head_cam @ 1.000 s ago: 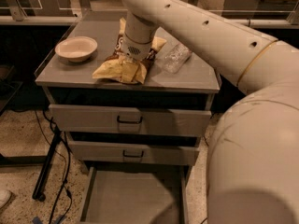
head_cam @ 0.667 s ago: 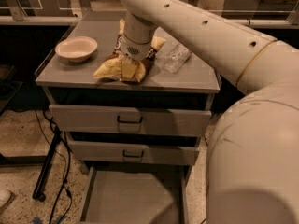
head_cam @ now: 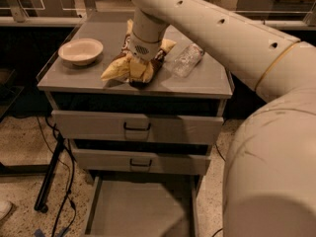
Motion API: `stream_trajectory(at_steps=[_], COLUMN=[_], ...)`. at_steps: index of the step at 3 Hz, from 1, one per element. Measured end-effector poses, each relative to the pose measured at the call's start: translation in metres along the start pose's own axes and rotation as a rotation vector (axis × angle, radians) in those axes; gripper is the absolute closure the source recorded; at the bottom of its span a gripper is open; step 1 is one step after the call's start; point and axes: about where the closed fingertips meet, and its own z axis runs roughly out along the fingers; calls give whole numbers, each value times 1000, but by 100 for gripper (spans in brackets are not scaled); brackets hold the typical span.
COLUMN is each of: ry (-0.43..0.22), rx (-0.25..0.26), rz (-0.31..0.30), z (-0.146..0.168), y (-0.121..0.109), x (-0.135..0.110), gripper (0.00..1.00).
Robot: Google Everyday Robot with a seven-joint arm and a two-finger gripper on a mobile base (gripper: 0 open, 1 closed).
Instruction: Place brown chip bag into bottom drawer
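**Around the desk: bowl, bottle, drawers, cables**

A pale shallow bowl [head_cam: 80, 51] stands upright near the left edge of the grey desk [head_cam: 207, 85]. A clear plastic bottle [head_cam: 187, 59] lies on its side toward the right rear, well apart from the bowl. The claw [head_cam: 140, 58] is down over the desk's middle, between bowl and bottle. Below, the top drawer [head_cam: 89, 125] and the middle drawer [head_cam: 98, 160] sit closed, each with a black handle. Black cables [head_cam: 63, 181] trail over the speckled floor [head_cam: 24, 137] at the left.

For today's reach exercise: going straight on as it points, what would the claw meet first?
The brown chip bag, right beneath the downward-pointing claw on the cabinet top; they may already touch.
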Motion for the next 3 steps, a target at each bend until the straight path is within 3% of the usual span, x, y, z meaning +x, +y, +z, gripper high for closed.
stream_trajectory(at_steps=[1, 3], ry=[-38, -145], rx=[67, 174], rz=[18, -5], z=[-27, -80], y=[-4, -4], x=[-1, -9], gripper=[100, 100])
